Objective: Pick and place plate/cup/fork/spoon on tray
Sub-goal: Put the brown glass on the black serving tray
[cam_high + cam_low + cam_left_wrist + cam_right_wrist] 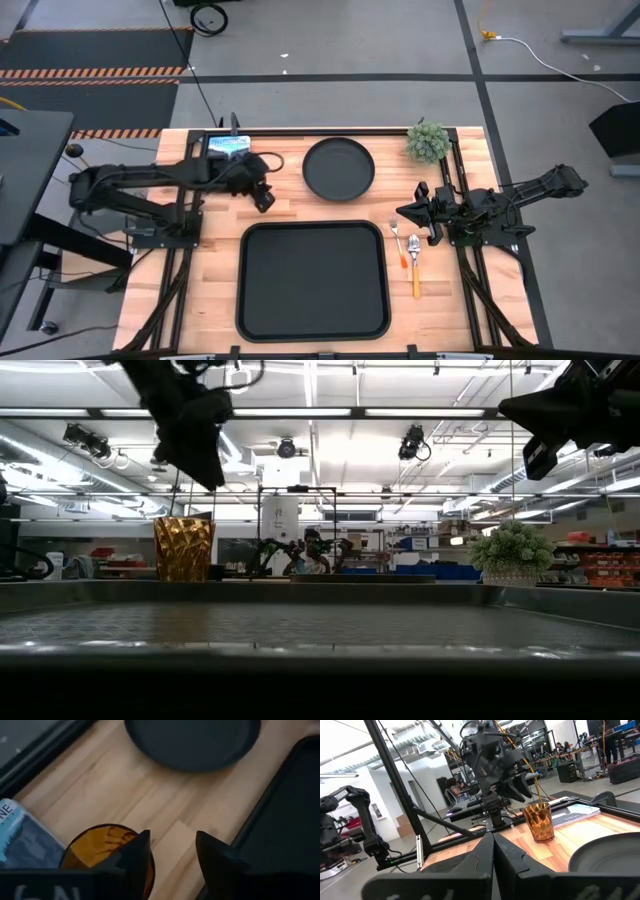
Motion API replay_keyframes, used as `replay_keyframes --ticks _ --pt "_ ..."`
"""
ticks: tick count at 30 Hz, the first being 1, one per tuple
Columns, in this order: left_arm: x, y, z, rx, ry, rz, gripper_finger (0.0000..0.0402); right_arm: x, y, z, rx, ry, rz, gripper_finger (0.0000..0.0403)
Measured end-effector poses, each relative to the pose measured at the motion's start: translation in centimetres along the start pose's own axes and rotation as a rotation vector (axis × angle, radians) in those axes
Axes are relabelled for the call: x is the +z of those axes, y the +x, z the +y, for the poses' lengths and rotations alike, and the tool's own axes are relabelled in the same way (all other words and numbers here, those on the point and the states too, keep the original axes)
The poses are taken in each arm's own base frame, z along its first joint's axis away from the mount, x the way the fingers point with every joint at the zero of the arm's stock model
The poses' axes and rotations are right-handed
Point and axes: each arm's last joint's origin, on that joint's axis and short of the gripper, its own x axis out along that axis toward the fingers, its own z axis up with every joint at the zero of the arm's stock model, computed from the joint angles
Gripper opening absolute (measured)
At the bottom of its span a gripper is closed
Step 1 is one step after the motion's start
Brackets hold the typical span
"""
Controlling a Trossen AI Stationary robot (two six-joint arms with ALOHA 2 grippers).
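Amber cup (107,851) sits below the left pincer (172,852), which hovers open and empty above it.

Overall light: bright and even, coming from overhead.
Source: long ceiling strip lamps (420,412) glow white in the low view, washing out the ceiling around them.
Backlight: both arms show there as black silhouettes against the lit room.
Shadows: soft and short on the worktop (220,225) from above.
Cup (184,548): lit through, glowing amber.
Tray (312,280): slight sheen in the low view.
Focus: left hand (172,855) fingers blurred up close; near tray rim (320,655) in the low view soft and dark.
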Motion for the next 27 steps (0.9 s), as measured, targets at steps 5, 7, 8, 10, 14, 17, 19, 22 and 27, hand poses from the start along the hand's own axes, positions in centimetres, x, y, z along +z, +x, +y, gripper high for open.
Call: replay_keyframes --ticks 5,7,8,10,14,17,19,22,27 --pt "1.6 1.9 0.6 -0.019 0.054 0.196 0.0203 0.0 0.0 0.0 0.0 0.0 0.0 0.0016" --pt "2.1 2.7 1.1 -0.002 0.059 0.279 0.0205 0.0 0.0 0.0 0.0 0.0 0.0 0.0016" --pt "2.3 3.0 1.3 0.012 0.066 0.315 0.0205 0.0 0.0 0.0 0.0 0.0 0.001 0.0016" --pt "2.9 3.6 1.8 0.037 0.063 0.366 0.0203 0.0 0.0 0.0 0.0 0.0 0.001 0.0016" --pt "3.5 4.8 2.1 0.065 0.077 0.449 0.0196 0.0 0.0 0.0 0.0 0.0 0.0 0.0016" --pt "3.4 6.0 2.2 0.077 0.092 0.511 0.0192 0.0 0.0 0.0 0.0 0.0 0.0 0.0016" --pt "3.1 6.8 2.1 0.075 0.11 0.546 0.0189 0.0 0.0 0.0 0.0 0.0 0.001 0.0016" --pt "3.0 7.4 2.1 0.075 0.129 0.565 0.0188 0.0 0.0 0.0 0.0 -0.001 0.001 0.0016" --pt "3.0 7.8 2.0 0.078 0.131 0.571 0.018 0.0 0.0 0.0 0.0 0.0 0.0 0.0016"
